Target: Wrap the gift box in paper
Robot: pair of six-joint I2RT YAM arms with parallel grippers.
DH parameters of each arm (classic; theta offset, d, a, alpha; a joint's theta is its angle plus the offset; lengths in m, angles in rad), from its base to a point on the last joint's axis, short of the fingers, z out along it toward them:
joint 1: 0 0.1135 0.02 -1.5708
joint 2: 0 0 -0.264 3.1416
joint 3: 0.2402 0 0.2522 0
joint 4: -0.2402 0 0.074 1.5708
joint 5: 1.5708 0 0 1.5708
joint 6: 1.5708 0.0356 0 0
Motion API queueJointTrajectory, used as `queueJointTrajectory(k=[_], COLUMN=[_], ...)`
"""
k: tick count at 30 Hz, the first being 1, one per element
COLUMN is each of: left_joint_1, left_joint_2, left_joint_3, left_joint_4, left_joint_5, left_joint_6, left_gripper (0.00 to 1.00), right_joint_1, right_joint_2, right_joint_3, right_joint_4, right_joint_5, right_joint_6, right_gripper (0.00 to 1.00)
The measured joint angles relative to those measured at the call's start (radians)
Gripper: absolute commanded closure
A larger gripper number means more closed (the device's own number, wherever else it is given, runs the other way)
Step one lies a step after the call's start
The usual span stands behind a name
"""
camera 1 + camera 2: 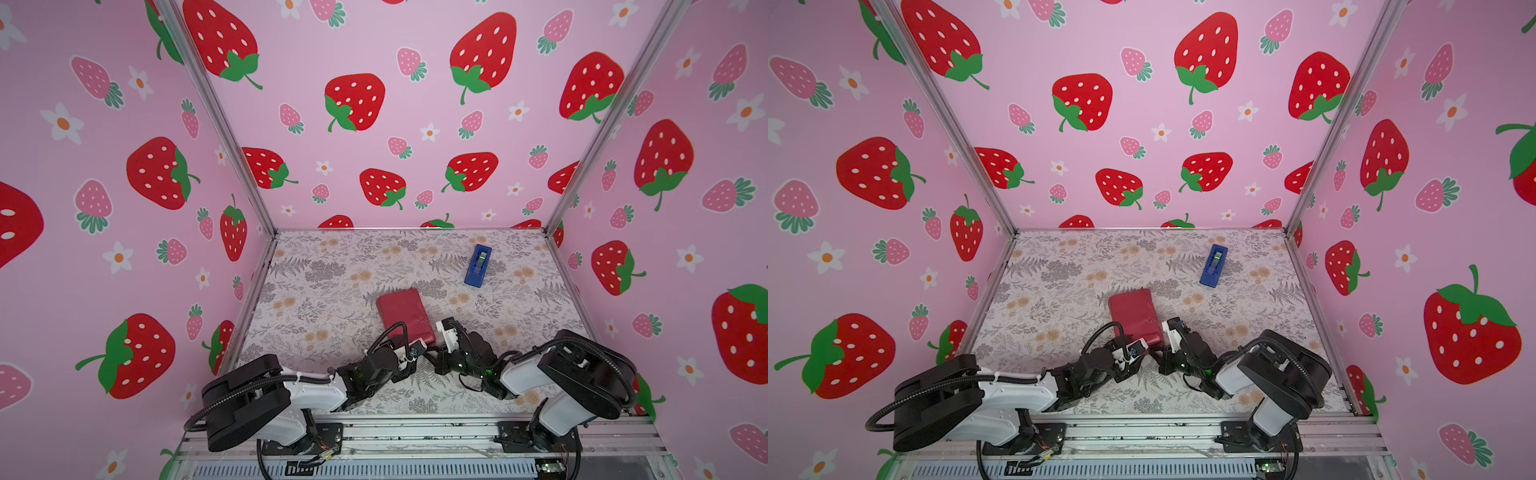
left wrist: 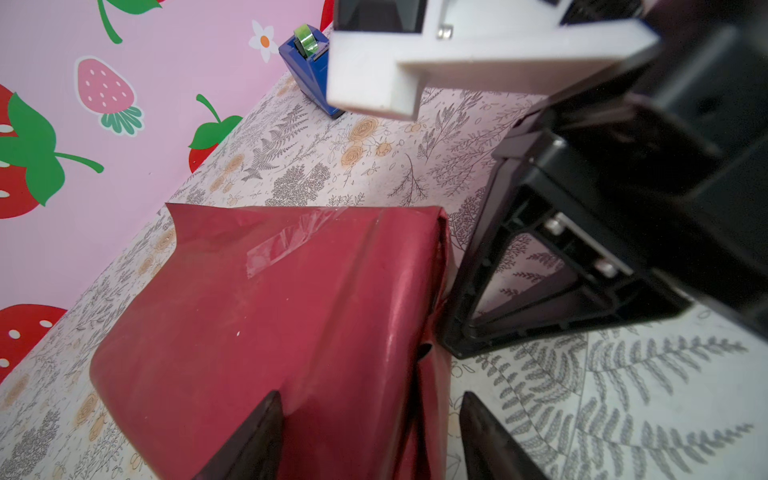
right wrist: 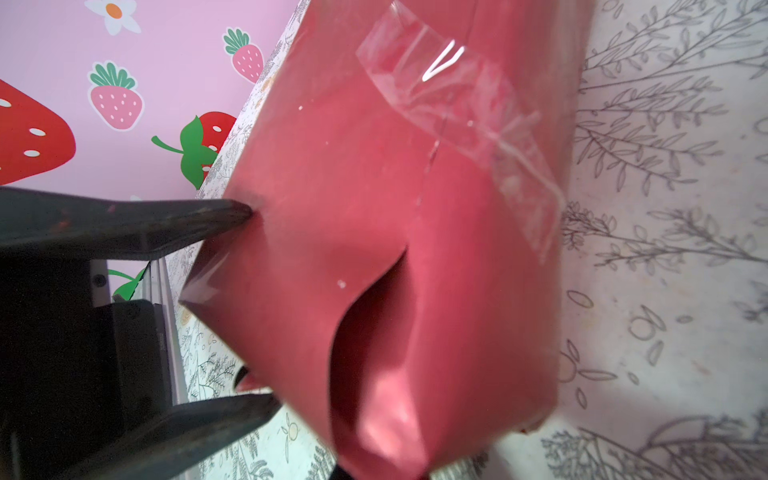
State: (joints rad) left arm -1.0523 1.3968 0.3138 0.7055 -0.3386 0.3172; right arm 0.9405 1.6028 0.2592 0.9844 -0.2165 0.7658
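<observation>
We log: glossy crimson wrapping paper (image 1: 405,313), folded blocklike w/ clear tape strip (image 2: 286,245), on floral-print surface (image 1: 332,270). L claw (image 2: 370,432) wide, astride its edge; R claw (image 2: 451,347) closed, tip touching paper.

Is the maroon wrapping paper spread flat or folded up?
Folded: the maroon wrapping paper forms a boxy bundle, clear tape strip across its seam; one end gapes.
</observation>
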Motion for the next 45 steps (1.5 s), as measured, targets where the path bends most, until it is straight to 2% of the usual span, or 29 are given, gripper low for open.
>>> queueJointTrajectory(k=[10,17,27,29,33,38,41,45], left_joint_1=[-0.001,-0.001,-0.002,0.000,-0.001,-0.001,-0.001,-0.001], left_joint_2=[0.071,0.074,0.084,0.084,0.084,0.084,0.084,0.084], left_joint_3=[0.011,0.011,0.011,0.011,0.011,0.011,0.011,0.011], left_joint_4=[0.091,0.098,0.111,0.111,0.111,0.112,0.112,0.113], left_joint_5=[-0.054,-0.063,-0.071,-0.072,-0.072,-0.073,-0.073,-0.073], left_joint_6=[0.004,0.004,0.003,0.003,0.003,0.003,0.003,0.000], left_gripper=[0.45,0.47,0.47,0.47,0.47,0.47,0.47,0.47], right_joint_1=[0.000,0.000,-0.010,-0.036,-0.153,-0.362,-0.500,-0.663], right_joint_2=[-0.001,-0.022,-0.275,-0.334,-0.407,-0.406,-0.360,-0.227], right_joint_3=[0.000,0.005,0.028,0.043,0.116,0.211,0.264,0.379], right_joint_4=[-0.006,-0.023,-0.245,-0.314,-0.448,-0.556,-0.592,-0.654], right_joint_5=[0.001,0.008,0.060,0.075,0.069,-0.036,-0.126,-0.251], right_joint_6=[0.000,0.000,-0.040,-0.054,-0.092,-0.125,-0.128,-0.115], right_gripper=[1.00,1.00,0.83,0.82,0.82,0.82,0.84,0.83])
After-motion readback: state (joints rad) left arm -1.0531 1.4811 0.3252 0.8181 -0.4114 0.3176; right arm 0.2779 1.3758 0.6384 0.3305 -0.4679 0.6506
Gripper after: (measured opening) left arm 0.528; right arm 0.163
